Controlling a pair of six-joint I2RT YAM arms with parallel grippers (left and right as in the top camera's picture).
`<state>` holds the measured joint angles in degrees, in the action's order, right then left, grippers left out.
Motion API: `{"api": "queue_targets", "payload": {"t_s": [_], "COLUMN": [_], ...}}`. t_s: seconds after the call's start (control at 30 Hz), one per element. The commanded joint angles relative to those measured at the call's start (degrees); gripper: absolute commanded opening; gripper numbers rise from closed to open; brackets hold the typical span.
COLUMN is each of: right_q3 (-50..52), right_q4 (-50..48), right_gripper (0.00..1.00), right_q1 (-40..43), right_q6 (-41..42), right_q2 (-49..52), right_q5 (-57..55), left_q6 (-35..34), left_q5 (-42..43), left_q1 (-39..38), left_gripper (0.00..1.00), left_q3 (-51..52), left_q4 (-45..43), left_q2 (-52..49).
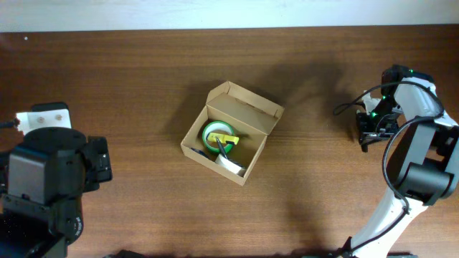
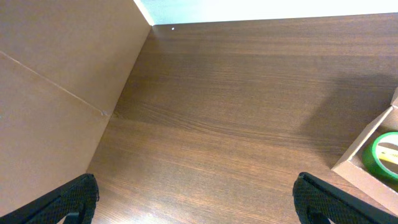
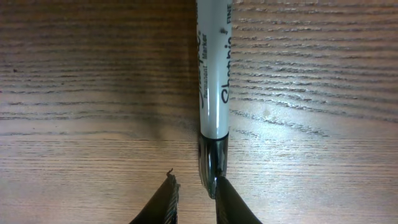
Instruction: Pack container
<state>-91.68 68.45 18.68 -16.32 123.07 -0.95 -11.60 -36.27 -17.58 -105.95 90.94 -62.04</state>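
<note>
Lying flat on the bench (image 3: 87, 93), a grey-barrelled marker (image 3: 213, 74) points its black cap straight at the right end effector (image 3: 194, 183). The jaws there stand narrow. The cap meets one finger (image 3: 233, 202), while a sliver of wood shows between it and the other finger (image 3: 158, 205), so the marker looks lined up for a pinch, not yet clamped. Approaching end-on probably suits a round barrel that would roll if nudged from the side.

Further out, the left end effector (image 2: 196, 200) hangs above bare wood with its fingers spread wide and nothing between them. It is likely parked clear so the other arm can work. From its camera one corner of the container (image 2: 364, 152) shows at the right edge.

Farthest from both arms, the container (image 1: 195, 140) sits mid-bench, turned at an angle. Its flap lid (image 1: 251, 106) is thrown back on the far side, which leaves the mouth free for loading from above. A green tape roll (image 1: 214, 133) and a yellow item (image 1: 228, 139) already lie inside, so packing seems partly done. The marker, well apart on the right, is judged the next piece.
</note>
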Motion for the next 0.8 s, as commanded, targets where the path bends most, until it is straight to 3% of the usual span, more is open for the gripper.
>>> {"api": "queue_targets", "payload": {"t_s": [0.0, 0.77], "right_q3": [0.44, 2.32], "right_q4": [-0.15, -2.40], "right_gripper": [0.21, 0.25], "right_q1": [0.20, 0.20], "right_q6": [0.48, 0.48], "right_q2": [0.48, 0.48], "right_q5": [0.35, 0.35], "left_q6": [0.96, 0.96], "left_q5": [-0.92, -1.73], "left_q1": [0.24, 0.24], "left_gripper": [0.99, 0.99], "left_q3": [0.17, 0.17], "left_q4": [0.24, 0.02], "left_q2": [-0.09, -0.09]}}
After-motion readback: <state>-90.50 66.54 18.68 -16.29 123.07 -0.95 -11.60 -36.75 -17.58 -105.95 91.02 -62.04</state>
